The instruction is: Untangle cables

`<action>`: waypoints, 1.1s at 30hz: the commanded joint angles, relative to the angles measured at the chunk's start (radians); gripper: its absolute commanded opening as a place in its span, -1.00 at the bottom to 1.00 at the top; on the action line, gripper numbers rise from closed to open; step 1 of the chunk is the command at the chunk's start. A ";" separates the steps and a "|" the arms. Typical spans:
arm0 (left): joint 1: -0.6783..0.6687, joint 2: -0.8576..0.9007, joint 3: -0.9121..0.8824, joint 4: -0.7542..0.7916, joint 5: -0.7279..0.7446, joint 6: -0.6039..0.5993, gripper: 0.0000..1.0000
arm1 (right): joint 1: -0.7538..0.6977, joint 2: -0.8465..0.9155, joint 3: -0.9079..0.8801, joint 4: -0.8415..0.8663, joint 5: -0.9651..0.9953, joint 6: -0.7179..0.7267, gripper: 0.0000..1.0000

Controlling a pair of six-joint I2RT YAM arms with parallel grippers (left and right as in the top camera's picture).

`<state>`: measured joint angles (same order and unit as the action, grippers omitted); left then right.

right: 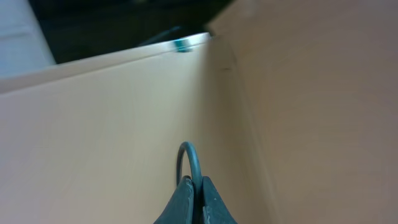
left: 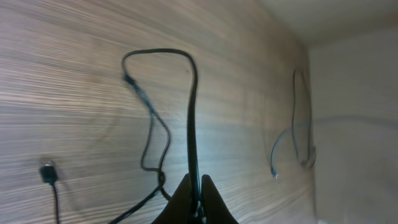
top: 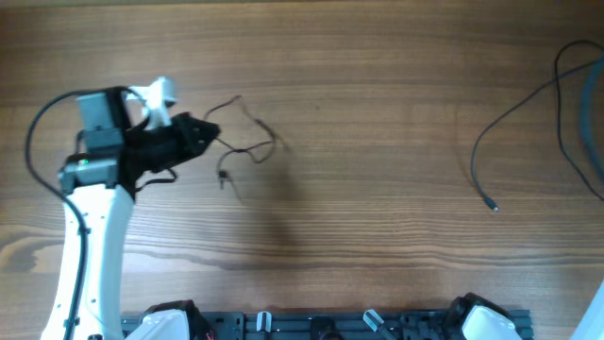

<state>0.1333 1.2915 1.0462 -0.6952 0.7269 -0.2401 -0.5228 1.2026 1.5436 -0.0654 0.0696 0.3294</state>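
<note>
Cables (top: 273,142): two thin dark wires on the worktop (top: 377,236), well apart, with no crossing between them visible from overhead.

Left cable (left: 193,112): at the left of the worktop, one strand pinched between the left fingers (left: 185,191), pressed together on it. Rises from the grip, bends over in a loop, drops past a small inline connector (left: 130,81) and curls back near the fingers. Black plug (left: 48,172) hanging in the air to one side, its lead running out of the wrist view.

Right cable (top: 474,161): at the far right, curving in from the edge and ending in a small plug end (top: 493,205) on bare wood.

Right fingers (right: 185,194): outside the overhead view; pressed together on a grey cable loop (right: 188,155). Probably part of the right cable; not confirmed.

Step in hand, as judged: drawing the left cable out straight, with separation of the two apparently done.

Procedure:
- Hold the pinch firm against slipping of so thin a wire.
- Keep the loop clear of the wood, then pull slowly along the line of the strand, away from the black plug.
- Watch the inline connector and the curl near the grip; stop at any catch on the neighbouring strand and slacken, never pull harder, to avoid tightening a knot.
- Stay on the left side, clear of the right cable.
- Set down only when laid out without overlap.
</note>
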 commanded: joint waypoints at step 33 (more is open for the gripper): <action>-0.190 -0.001 0.001 -0.011 -0.126 0.024 -0.92 | -0.320 0.705 0.006 -1.054 -0.097 0.632 0.99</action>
<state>-0.0528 1.2922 1.0462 -0.7113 0.5995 -0.2367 -0.8627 1.8999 1.5459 -1.1042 -0.0330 0.9970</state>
